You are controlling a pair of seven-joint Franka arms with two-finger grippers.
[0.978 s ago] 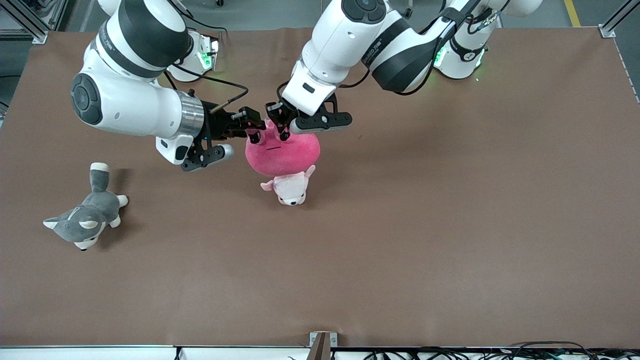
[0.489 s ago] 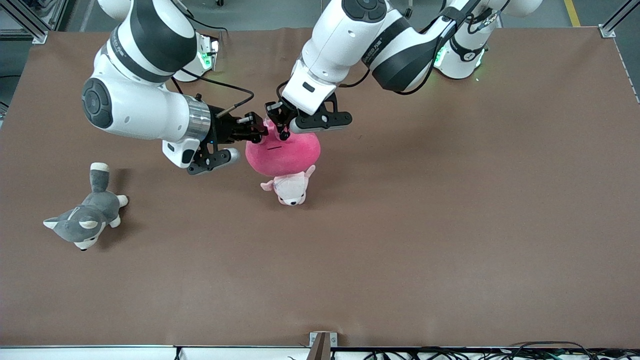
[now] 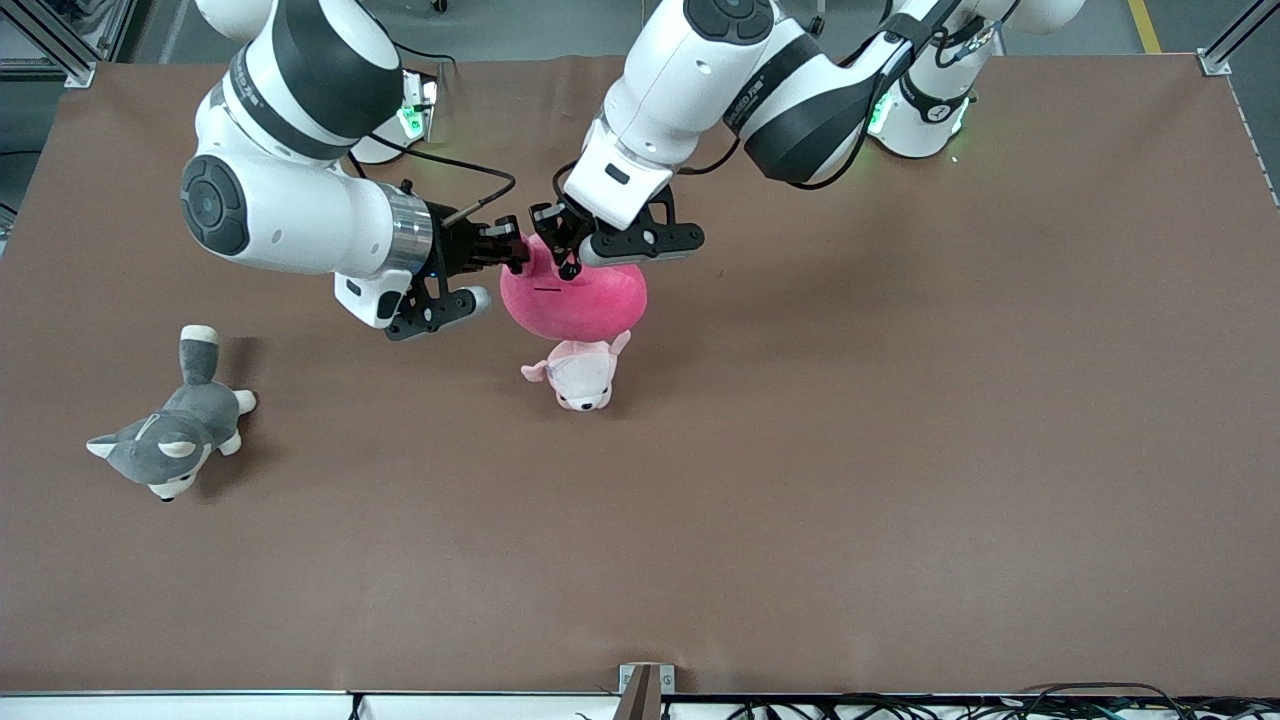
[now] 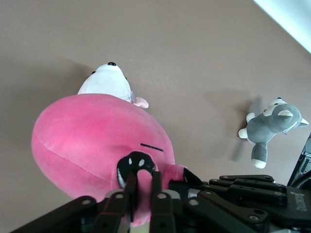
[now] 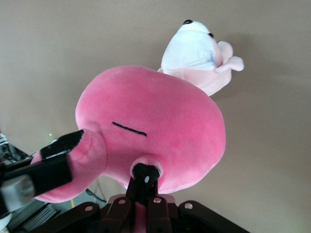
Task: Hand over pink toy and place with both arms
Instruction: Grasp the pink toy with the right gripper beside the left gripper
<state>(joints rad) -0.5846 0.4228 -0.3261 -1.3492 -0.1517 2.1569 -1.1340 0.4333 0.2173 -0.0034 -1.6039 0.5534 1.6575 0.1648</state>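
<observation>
- Hot-pink plush, the pink toy point(image 3: 575, 300) is a rounded, soft blob hanging in the air over the table point(image 3: 900, 450), just above the small pale pink-and-white plush point(image 3: 580, 375).
- Black fingers of the left gripper point(image 3: 560, 245) are pinched nearly together on a nub at the toy's top; the left wrist view shows them squeezing the fabric beside a dark eye patch point(image 4: 137, 162).
- From the right arm's end, the right gripper point(image 3: 505, 250) meets the same upper edge of the toy, its fingers closed tight on another pink nub, as the right wrist view shows beside the second dark eye point(image 5: 146, 172).
- A thin dark stitched line point(image 5: 129, 129) marks the toy's smooth, velvety face.
- Brown and matte, the table surface looks like cloth or felt.
- A grey-and-white dog plush point(image 3: 170, 435) lies well apart, toward the right arm's end and nearer the front camera.
</observation>
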